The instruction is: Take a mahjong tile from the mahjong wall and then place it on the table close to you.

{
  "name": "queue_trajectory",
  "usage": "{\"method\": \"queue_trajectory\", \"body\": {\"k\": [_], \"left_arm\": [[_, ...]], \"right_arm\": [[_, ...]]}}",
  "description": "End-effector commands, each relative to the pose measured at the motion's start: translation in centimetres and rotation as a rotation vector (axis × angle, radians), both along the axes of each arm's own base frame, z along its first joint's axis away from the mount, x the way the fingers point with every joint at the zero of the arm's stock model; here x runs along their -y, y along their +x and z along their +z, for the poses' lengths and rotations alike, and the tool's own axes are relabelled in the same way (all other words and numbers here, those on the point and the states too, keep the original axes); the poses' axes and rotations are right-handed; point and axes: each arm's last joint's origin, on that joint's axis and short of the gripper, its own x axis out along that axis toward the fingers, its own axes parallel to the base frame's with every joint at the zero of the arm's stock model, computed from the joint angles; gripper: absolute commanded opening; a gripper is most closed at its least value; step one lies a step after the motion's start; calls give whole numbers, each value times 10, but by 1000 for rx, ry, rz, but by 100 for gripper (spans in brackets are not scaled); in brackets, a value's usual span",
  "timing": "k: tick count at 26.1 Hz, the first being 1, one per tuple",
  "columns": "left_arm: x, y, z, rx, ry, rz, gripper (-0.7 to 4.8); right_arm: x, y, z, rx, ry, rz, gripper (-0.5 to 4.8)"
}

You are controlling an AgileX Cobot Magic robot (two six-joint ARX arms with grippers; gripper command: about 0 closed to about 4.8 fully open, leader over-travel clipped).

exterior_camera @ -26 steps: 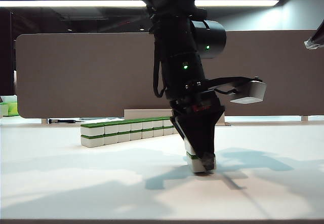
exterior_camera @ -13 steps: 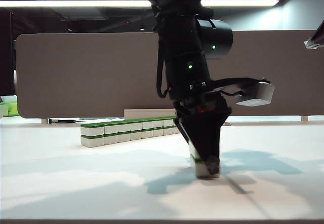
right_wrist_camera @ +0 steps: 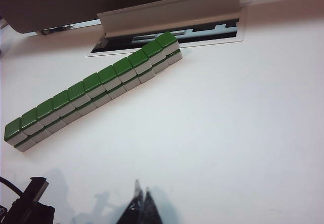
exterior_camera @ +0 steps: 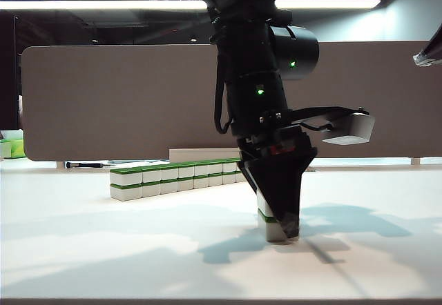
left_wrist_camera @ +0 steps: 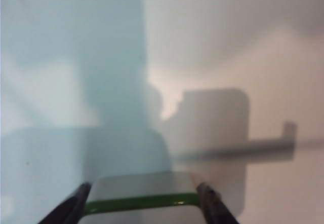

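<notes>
The wall (exterior_camera: 176, 179) stood far back on the table (exterior_camera: 103, 250). Nearer than the wall, the left gripper (exterior_camera: 280, 225) pointed down, fingers a little apart beside a tile (exterior_camera: 268, 226) resting on the table. The right gripper (right_wrist_camera: 142, 203) hung above the wall, pinched closed, holding nothing.

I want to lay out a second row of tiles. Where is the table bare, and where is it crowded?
Bare table lies in front of the mahjong wall, left of the left gripper standing over a tile. Crowded spots: around that gripper and along the wall. The right gripper, jaws together, hangs over more bare table.
</notes>
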Motion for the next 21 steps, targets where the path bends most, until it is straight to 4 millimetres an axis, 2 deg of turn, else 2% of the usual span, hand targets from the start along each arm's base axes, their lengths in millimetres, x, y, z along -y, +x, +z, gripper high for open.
{"method": "queue_trajectory", "body": {"k": [1,4,9,11,19,21], "left_arm": [[0,0,-1,3,6,0,329],[0,-1,0,1,9,0,368],[-1,-1,2,3,6,0,383],[-1,-2,6,10,1,0,411],[-7,-3,23,62,8,11,415],[-9,-3,24,55,15,15,438]], "right_arm": [[0,0,3,23,-1,6,-1],[0,0,3,23,-1,6,-1],[0,0,3,23,-1,6,-1],[0,0,3,22,-1,6,-1],[0,0,3,22,-1,6,-1],[0,0,3,22,-1,6,-1]]}}
